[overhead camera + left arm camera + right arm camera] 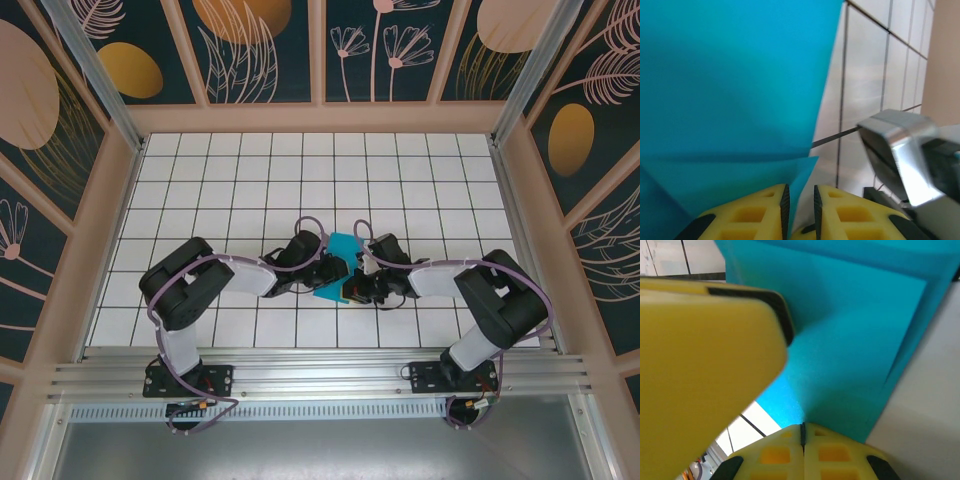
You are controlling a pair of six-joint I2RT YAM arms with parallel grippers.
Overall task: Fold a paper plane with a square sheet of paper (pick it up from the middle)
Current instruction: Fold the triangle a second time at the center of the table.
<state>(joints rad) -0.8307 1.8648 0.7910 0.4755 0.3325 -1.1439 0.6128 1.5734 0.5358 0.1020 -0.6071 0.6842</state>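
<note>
The paper [340, 252] was plain teal-blue. The table [250, 170] was white, gridded with dark lines. The walls [270, 50] were dark teal with peach and orange plant motifs. The fingers [752, 215] were yellow with black pads [785, 206].

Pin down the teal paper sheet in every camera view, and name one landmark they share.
Top external: teal paper sheet at centre, between the two arms' wrists.
Left wrist: left and upper area, lower edge reaching the left gripper.
Right wrist: centre and upper right, corner pinched in the right gripper.
Shared landmark: white tiled tabletop.
</note>
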